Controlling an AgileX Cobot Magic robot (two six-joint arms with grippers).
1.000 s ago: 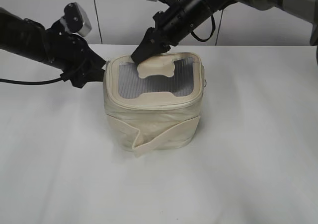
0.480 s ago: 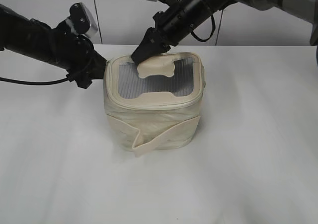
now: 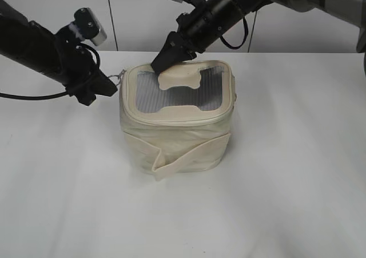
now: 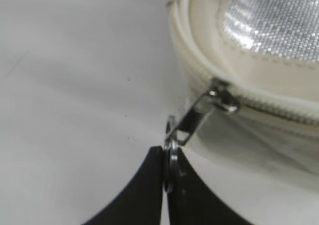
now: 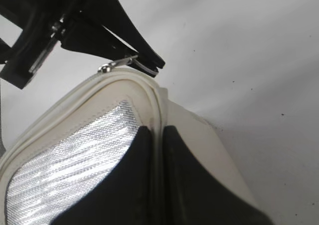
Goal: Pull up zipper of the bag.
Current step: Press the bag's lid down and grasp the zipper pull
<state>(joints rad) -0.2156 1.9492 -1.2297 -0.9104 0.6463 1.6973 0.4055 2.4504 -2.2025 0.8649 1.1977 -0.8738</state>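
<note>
Left claw (image 4: 167,167) clamped on zipper (image 4: 199,117) ring (seemingly taut), right claw (image 5: 154,135) pinching bag (image 3: 177,126) rim

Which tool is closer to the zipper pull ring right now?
Left. The left tool is shut on the pull ring at the bag's corner; the right tool pinches the rim at the back.

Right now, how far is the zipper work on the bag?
Done: the left claw is shut on the pull ring, and the right claw pinches the bag rim. In hand: pulling the slider along the zipper. Left: whether any track remains open cannot be seen.
</note>
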